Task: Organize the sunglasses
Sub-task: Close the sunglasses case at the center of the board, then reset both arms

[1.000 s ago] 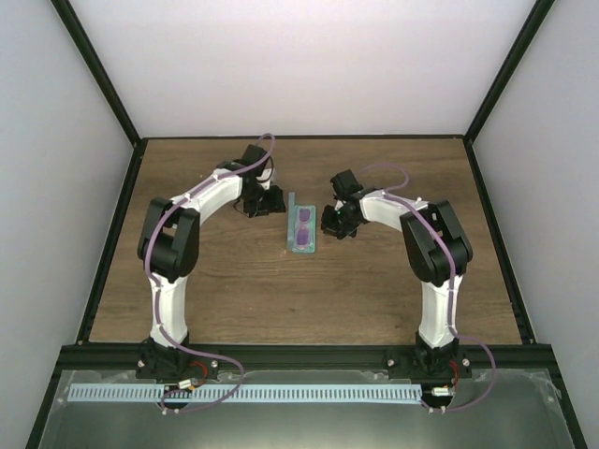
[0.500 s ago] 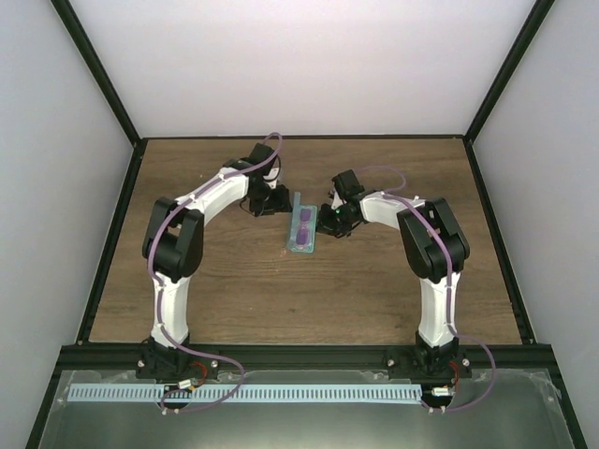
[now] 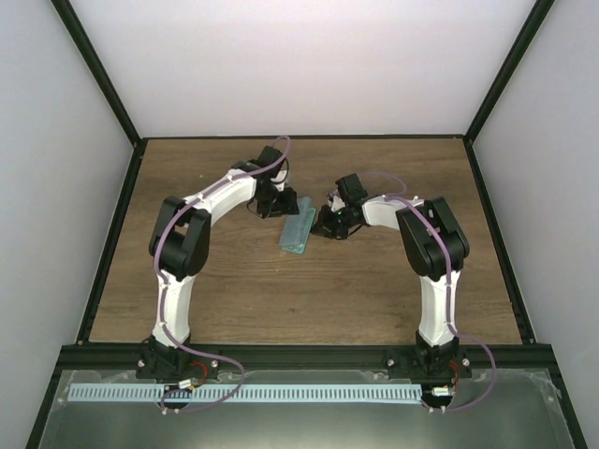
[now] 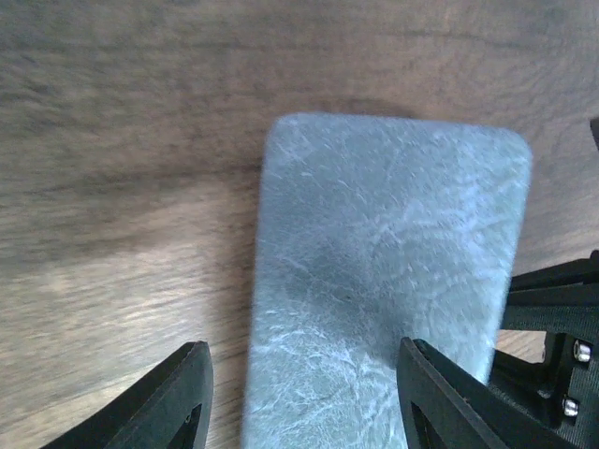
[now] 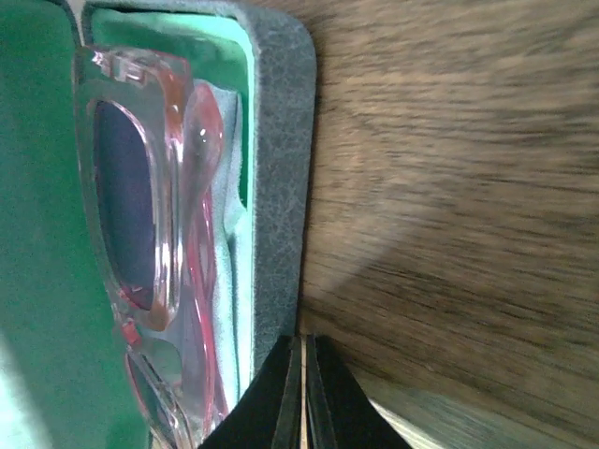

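Note:
The sunglasses [image 5: 140,215], with a pink-red translucent frame, lie inside the grey-blue case [image 5: 281,187] on its green lining, over a pale cloth [image 5: 236,253]. In the top view the case [image 3: 296,229] sits mid-table with its lid tilted over it, hiding the sunglasses. My left gripper [image 3: 284,204] is open at the lid's far left side. The left wrist view shows its open jaws [image 4: 304,348] over the lid's grey outer face [image 4: 384,271]. My right gripper [image 3: 320,224] is shut and empty, with its tip [image 5: 301,341] at the case's right rim.
The wooden table [image 3: 234,281] is bounded by a black frame with white walls behind and at both sides. Both arms reach inward and meet at the case near the table's middle.
The case's lid has swung over from standing upright and now tilts over the sunglasses. My left gripper moved right against the lid. My right gripper moved left to the case's rim.

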You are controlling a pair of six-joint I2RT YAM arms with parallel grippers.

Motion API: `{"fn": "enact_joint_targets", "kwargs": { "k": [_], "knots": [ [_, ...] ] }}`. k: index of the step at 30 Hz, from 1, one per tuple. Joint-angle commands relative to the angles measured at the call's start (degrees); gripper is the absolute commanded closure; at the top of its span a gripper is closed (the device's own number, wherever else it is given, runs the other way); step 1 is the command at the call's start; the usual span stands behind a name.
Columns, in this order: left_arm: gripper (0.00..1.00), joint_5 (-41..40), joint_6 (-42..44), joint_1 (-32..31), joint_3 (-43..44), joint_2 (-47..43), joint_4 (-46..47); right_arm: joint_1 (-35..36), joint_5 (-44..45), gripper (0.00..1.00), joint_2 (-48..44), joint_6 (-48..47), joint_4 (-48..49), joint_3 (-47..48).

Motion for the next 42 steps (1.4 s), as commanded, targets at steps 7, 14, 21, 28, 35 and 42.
{"fn": "enact_joint_targets", "kwargs": {
  "k": [7, 14, 21, 28, 35, 42],
  "knots": [
    [0.44, 2.4, 0.2, -2.3, 0.2, 3.1, -1.6, 0.5, -3.8, 0.95, 0.1, 1.4, 4.5, -2.0],
    [0.44, -0.2, 0.5, -1.9, 1.9, -0.3, -0.3, 0.4, 0.8, 0.94, -4.8, -1.1, -0.3, -2.2],
    [0.44, -3.2, -0.6, 0.8, 0.9, -6.9, 4.4, 0.5, 7.7, 0.80, -10.0, -3.7, -7.8, 1.3],
    [0.44, -4.0, -0.2, 4.9, -6.6, -9.3, 6.4, 0.5, 13.7, 0.71, -10.9, -5.3, -13.7, 6.6],
    [0.43, -5.6, 0.8, 7.3, -15.7, -16.5, 10.6, 0.6, 15.9, 0.07, -14.1, -11.7, -15.1, 11.4],
    [0.07, -13.6, 2.8, 7.4, -21.1, -21.2, 12.2, 0.5, 18.9, 0.00, -16.9, -11.6, -17.1, 12.5]
  ]
}}
